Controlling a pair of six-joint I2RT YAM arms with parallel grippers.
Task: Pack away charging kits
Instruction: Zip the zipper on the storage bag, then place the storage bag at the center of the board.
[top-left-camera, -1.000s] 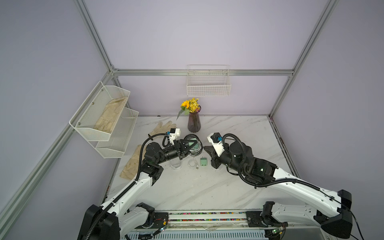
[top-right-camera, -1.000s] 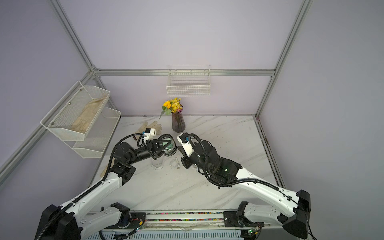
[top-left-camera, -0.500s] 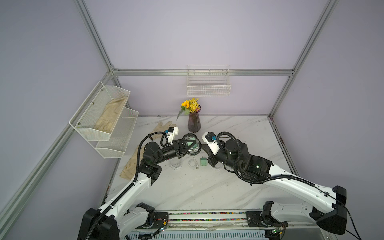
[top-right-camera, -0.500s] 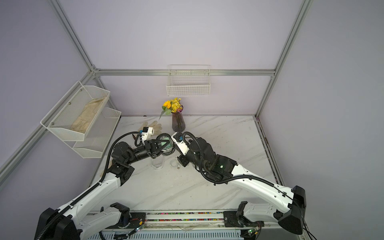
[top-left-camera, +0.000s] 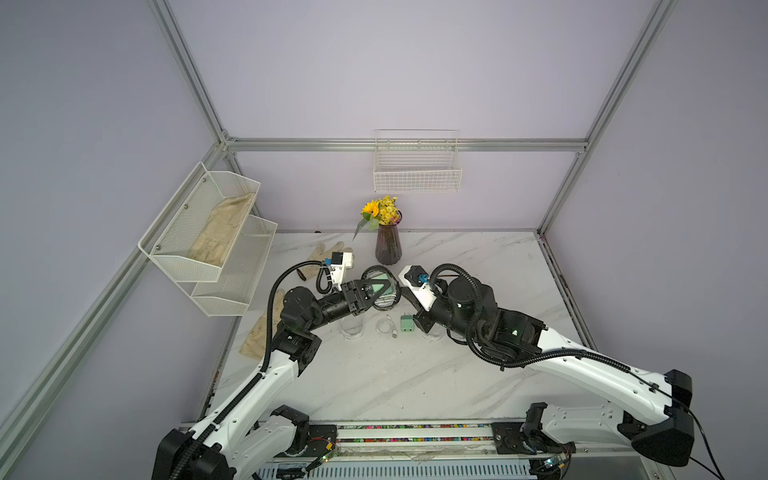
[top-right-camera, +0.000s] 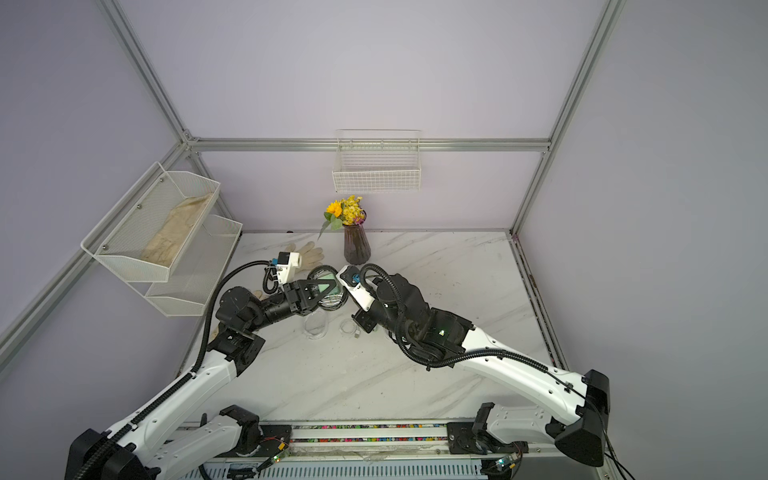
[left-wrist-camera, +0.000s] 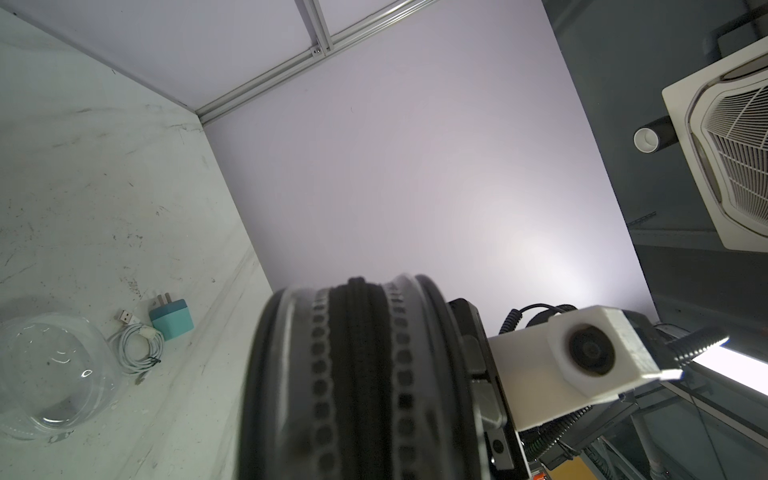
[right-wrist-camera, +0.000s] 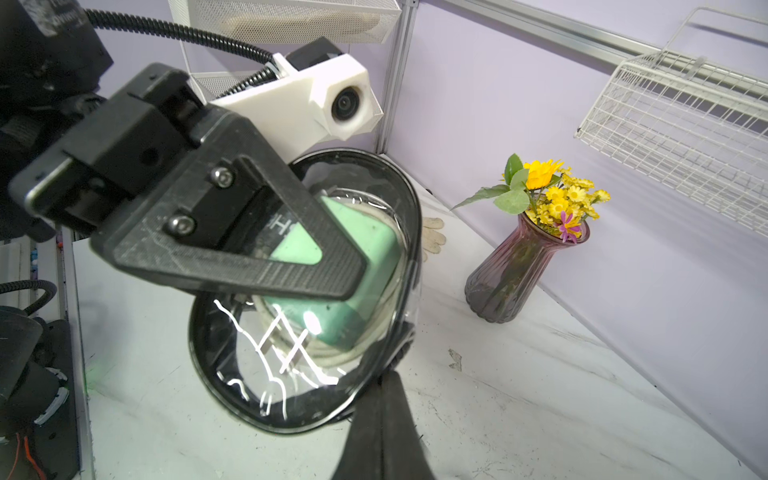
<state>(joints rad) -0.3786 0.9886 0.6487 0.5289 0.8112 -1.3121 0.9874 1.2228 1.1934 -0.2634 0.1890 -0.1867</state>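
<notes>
The left end effector (top-left-camera: 386, 292) is clamped on the black-rimmed case (right-wrist-camera: 249, 386), which is held up above the tabletop (top-left-camera: 374, 374). The right end effector (right-wrist-camera: 384, 380), fingers pressed together, is set right at the case's rim. Inside, a mint-green charger (right-wrist-camera: 365, 266) and a coiled cable (right-wrist-camera: 357, 353) are seen. Down on the tabletop, a clear case (left-wrist-camera: 50, 374), a white cable (left-wrist-camera: 139, 347) and another charger (left-wrist-camera: 171, 321) are laid close together.

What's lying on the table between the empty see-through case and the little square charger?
A coiled white cable lies between the case and the charger, clearest in the left wrist view.
</notes>
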